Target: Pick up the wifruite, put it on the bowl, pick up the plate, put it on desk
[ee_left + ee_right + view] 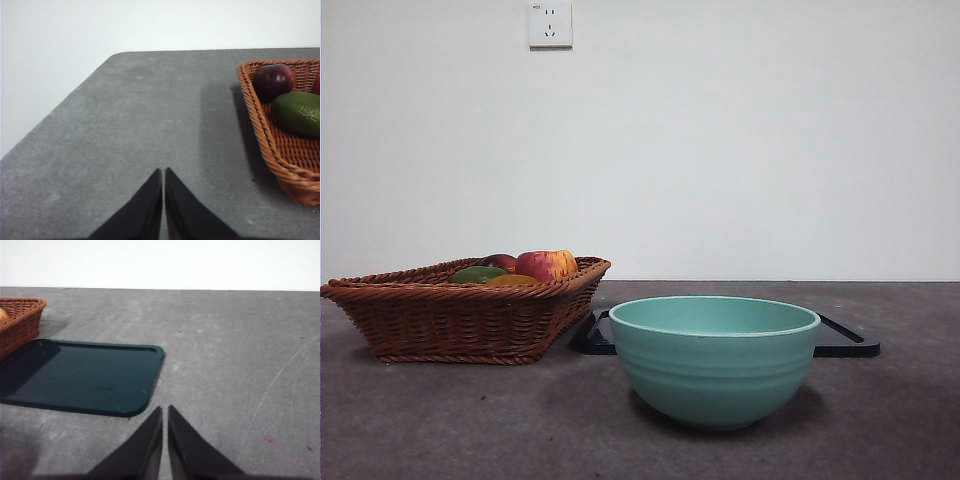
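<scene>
Nothing is done yet: the bowl stands empty, just beside the basket; I cannot pick out the wifruite there. Left gripper and right gripper are closed, holding nothing.

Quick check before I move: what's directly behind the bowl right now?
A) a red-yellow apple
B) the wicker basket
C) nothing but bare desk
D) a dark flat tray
D: in the front view a dark flat tray lies on the desk behind the bowl, its ends showing on both sides.

No legible text; perhaps a tiny blurred mark on the wall socket
</scene>
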